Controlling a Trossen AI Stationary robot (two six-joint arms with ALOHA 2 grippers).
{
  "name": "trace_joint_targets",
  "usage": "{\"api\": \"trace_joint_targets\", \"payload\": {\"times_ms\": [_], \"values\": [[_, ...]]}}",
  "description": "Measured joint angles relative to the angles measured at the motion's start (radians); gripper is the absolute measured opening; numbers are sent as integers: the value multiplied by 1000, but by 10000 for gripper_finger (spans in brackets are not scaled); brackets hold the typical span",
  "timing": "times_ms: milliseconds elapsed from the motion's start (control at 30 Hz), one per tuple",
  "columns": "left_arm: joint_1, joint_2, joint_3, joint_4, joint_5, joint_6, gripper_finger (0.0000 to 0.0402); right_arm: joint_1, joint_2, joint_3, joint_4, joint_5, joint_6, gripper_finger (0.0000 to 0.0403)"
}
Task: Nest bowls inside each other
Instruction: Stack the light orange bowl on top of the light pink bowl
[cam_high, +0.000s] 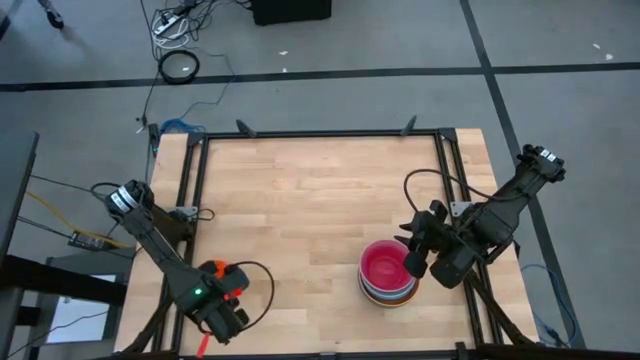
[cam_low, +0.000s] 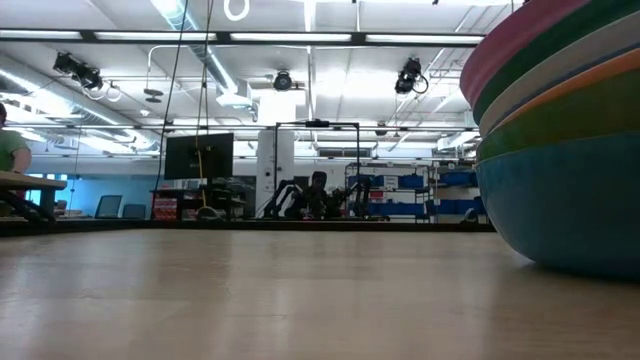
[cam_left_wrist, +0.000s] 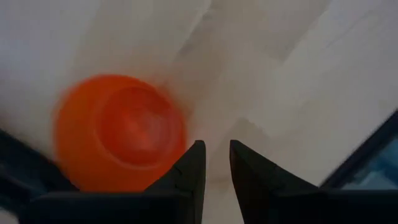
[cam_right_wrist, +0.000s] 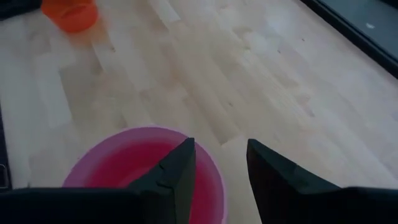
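Most round plastic bowls sit nested in a pink-topped stack (cam_high: 387, 272) on the wooden tabletop (cam_high: 310, 200) beside the released right hand (cam_high: 412, 255); the small orange-red bowl (cam_high: 228, 277), by the released, empty left hand (cam_high: 236, 312), remains.

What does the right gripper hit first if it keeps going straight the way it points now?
Probably the bowl stack. The right gripper, jaws apart and empty, points down over the rim of the top pink bowl. Depth is unclear; it might just clear the rim and meet the table.
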Motion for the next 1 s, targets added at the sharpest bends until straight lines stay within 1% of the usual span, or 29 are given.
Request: {"api": "trace_joint_targets", "payload": {"times_ms": [133, 267, 400, 500, 800, 933, 1000], "values": [[-12, -4, -44, 97, 21, -71, 88, 0, 0, -23, 1, -10, -2, 133], [-14, -5, -84, 160, 73, -78, 113, 2, 0, -72, 29, -26, 16, 133], [-14, -5, -115, 159, 90, -78, 139, 2, 0, -131, 103, -28, 16, 133], [-14, -5, -146, 153, 80, -77, 150, 2, 0, -160, 131, -27, 17, 133], [-14, -5, -254, 170, 79, -72, 152, 2, 0, -172, 142, -26, 31, 133], [-14, -5, -286, 230, 74, -40, 151, 2, 0, -172, 148, -26, 31, 133], [-14, -5, -297, 256, 72, -39, 141, 2, 0, -172, 152, -26, 32, 133]]}}
